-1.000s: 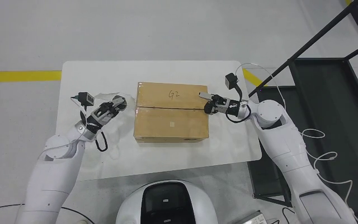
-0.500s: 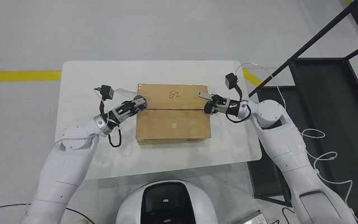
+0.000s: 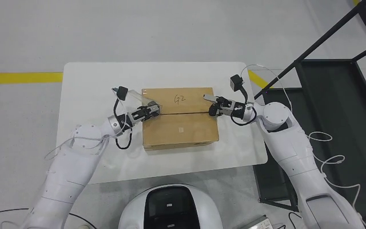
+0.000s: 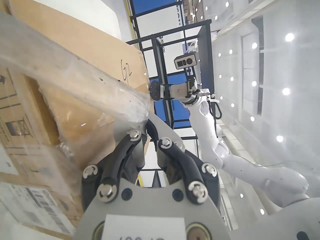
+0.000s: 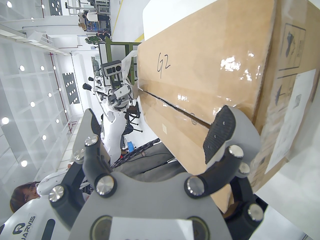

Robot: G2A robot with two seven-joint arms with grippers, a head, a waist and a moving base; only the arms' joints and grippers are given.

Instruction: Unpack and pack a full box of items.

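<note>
L hand (image 4: 144, 126) pinches tape (image 4: 75, 73) at box (image 3: 180, 123); R hand (image 5: 157, 119) wide open.

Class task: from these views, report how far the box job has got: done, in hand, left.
Done: little; the tape is partly lifted off the box. In hand: the left end effector is shut on the tape; the right end effector, open, sits at the seam's other end. Left: opening flaps, unpacking, repacking.

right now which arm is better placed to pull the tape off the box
Left. The left fingers are shut on the loose tape at one end of the box seam, so it can probably pull. The right fingers are open at the other end, one pad over the box top.
</note>
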